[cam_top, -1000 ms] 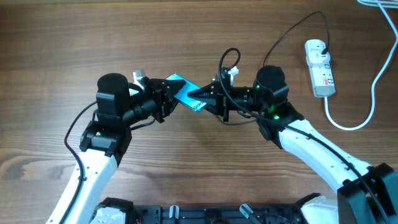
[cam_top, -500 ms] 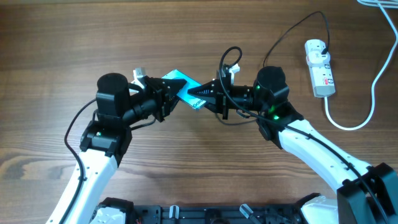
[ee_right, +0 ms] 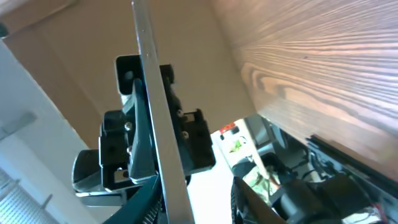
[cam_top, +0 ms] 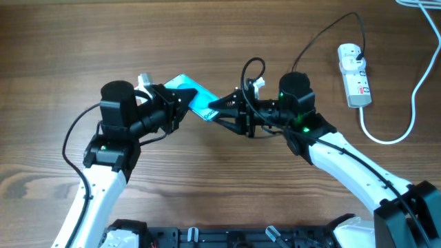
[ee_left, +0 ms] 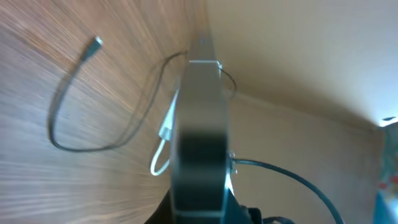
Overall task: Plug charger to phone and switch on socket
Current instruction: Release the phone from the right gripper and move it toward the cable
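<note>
The phone [cam_top: 187, 91], with its teal screen, is held above the table, tilted. My left gripper [cam_top: 173, 103] is shut on its left end. The left wrist view shows the phone edge-on [ee_left: 199, 137] between my fingers [ee_left: 199, 214]. My right gripper [cam_top: 217, 110] is open at the phone's right end. In the right wrist view the phone's edge [ee_right: 158, 124] runs between the jaws [ee_right: 199, 199], against one finger and apart from the other. The charger [cam_top: 320, 33], a thin black cable, runs from the socket [cam_top: 353, 76] and loops by my right wrist. Its plug tip [ee_left: 96, 42] lies free on the table.
The socket's white cord [cam_top: 413, 103] curves along the right edge of the wooden table [cam_top: 207, 186]. Both arms meet over the table's middle. A black rail [cam_top: 227, 238] runs along the front edge.
My left gripper and the phone have shifted a little to the left. The left arm has drawn back leftward. The cable and socket have not moved.
</note>
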Action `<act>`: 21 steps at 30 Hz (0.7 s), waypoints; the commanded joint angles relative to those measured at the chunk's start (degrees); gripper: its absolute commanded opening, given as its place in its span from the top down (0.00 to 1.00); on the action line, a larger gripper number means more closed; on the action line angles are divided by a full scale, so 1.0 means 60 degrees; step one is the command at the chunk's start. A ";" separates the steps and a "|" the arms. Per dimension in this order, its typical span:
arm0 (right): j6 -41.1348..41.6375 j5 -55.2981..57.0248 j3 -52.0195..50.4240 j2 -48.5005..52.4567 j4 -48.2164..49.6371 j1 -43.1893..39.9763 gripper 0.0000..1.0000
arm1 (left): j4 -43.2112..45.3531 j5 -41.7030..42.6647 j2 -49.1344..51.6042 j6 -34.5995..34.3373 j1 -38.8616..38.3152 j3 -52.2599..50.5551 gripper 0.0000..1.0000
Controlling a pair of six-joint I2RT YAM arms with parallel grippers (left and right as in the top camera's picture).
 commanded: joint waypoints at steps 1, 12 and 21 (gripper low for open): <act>-0.3053 0.0820 0.0033 -0.0062 -0.0663 0.0055 0.46 | -0.0477 -0.0058 -0.0051 0.2528 0.0528 0.0117 0.96; -1.1016 0.8062 0.1067 -0.0062 -0.5464 0.0047 0.32 | -0.2437 -0.0135 0.0725 0.6266 0.0699 0.0117 0.96; -1.1395 0.9635 0.4266 0.2186 -0.8419 0.0058 0.36 | -0.2259 -0.0423 0.1064 0.6433 0.1067 0.0117 0.96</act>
